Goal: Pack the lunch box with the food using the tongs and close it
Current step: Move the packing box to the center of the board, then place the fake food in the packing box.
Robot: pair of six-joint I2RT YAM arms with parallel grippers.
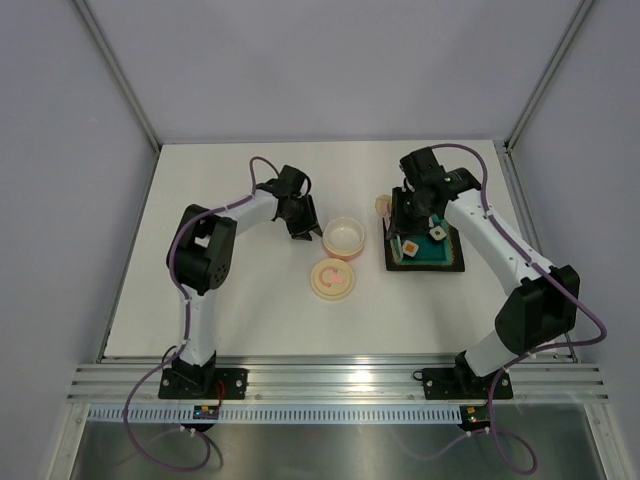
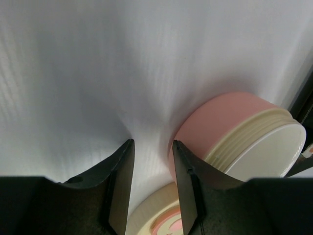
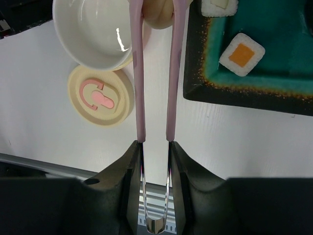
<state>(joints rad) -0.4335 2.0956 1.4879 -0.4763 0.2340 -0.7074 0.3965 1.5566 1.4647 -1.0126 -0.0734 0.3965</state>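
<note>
The lunch box stands open near the middle of the worktop, pink outside and cream inside, with nothing in it that I can see. Its lid lies flat just on the near side of it, touching or almost touching. To the right is a dark tray with a teal top, and at least three white pieces lie on it, one with an orange centre. The right gripper is clamped on the tongs, squeezing the two thin arms nearly parallel. Their tips pinch a cream lump in the gap between the tub's rim and the tray's far left corner. The left gripper sits low at the tub's left side, its jaws apart with only bare worktop between them and one finger right against the pink wall.
</note>
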